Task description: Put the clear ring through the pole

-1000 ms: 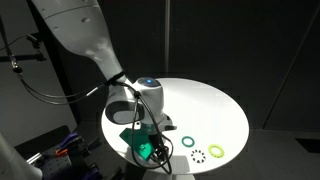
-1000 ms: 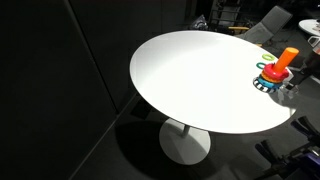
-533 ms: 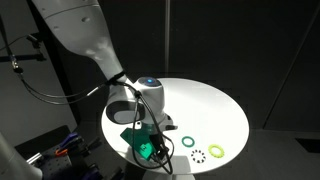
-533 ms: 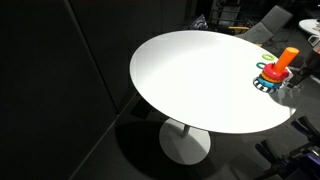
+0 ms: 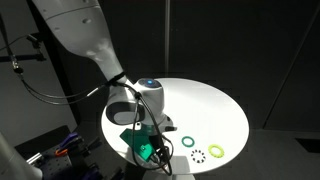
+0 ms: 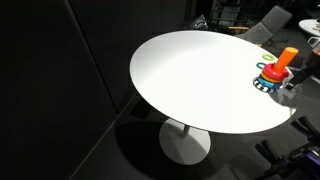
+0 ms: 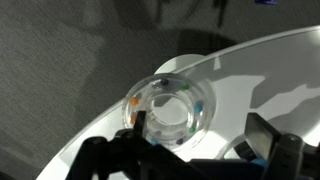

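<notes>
White counter (image 5: pixel 215 105), read from the left: your end effector (image 5: pixel 152 150) hangs low near the edge. The wrist view shows its fingers spread wide, pinching nothing. Next comes the green ring (image 5: pixel 183 141), then the black-and-white ring (image 5: pixel 192 154) lying flat near the front edge, then the yellow ring (image 5: pixel 210 151). The pole (image 6: pixel 286 58) stands upright near the counter's edge in an exterior view, and the clear ring is not on it. Nothing counts as done yet — grasp, carry and threading all lie ahead.
</notes>
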`<state>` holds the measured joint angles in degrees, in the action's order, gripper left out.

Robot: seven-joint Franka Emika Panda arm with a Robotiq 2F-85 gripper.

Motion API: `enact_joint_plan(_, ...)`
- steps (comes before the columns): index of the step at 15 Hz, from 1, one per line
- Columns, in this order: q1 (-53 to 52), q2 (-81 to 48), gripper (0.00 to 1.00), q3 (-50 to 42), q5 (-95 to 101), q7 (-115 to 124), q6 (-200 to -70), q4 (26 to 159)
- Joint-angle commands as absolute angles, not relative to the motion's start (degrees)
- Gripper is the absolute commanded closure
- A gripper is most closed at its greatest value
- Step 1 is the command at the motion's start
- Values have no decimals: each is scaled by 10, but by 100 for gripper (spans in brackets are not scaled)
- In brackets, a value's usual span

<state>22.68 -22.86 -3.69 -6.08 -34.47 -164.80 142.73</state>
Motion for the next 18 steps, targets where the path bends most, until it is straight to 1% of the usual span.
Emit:
enact_joint_plan(1, 244, -229, 0, -28, -46, -339, -1637, 1421)
enact_joint_plan(18, 265, -230, 0, -32, -46, -342, -1631, 1414)
